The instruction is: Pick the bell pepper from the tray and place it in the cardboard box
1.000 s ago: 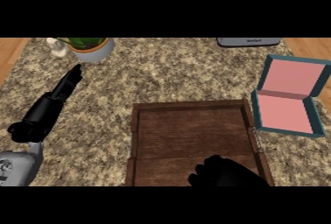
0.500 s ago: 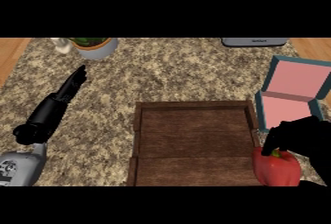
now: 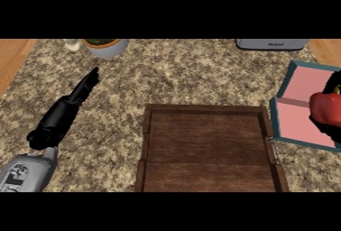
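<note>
A red bell pepper (image 3: 325, 108) shows at the right edge of the head view, held over the box. My right hand (image 3: 333, 84) curls round it, with black fingers above and below the pepper; most of the hand is cut off by the edge. The box (image 3: 297, 113) has teal walls and a pink inside and lies open right of the tray. The dark wooden tray (image 3: 208, 149) sits in the lower middle with nothing in it. My left hand (image 3: 81, 91) lies at the left, fingers straight and pointing away over the counter.
A grey pot with a green plant (image 3: 105, 46) stands at the back left, a small white bottle (image 3: 71, 44) beside it. A grey appliance (image 3: 271, 43) sits at the back right. Wooden floor shows past the speckled counter's left and right edges.
My right hand has lifted the pepper from the tray's right side and carried it right and farther back, over the box. The view has shifted a little. The left arm stays put.
</note>
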You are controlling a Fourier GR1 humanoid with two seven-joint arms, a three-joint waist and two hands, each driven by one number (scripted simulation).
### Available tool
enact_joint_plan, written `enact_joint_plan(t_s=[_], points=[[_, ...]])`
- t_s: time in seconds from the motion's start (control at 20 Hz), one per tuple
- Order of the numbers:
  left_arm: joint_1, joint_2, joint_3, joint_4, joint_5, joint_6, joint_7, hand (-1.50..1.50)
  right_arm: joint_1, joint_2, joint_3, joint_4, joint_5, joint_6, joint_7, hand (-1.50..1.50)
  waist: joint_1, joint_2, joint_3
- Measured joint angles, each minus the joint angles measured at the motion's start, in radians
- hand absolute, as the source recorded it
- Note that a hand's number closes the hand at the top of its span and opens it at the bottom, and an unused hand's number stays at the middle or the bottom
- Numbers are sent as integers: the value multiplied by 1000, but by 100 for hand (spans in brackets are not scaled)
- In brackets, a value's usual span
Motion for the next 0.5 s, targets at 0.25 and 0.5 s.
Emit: enact_joint_plan(t_s=[0.25, 0.5], points=[[-16, -2, 2, -10, 1, -16, 15, 0, -93, -69, 53, 229, 76, 103, -64, 150, 17, 4, 0], [-48, -9, 16, 33, -2, -29, 5, 0, -203, -104, 109, 473, 152, 194, -191, 150, 19, 7, 0]])
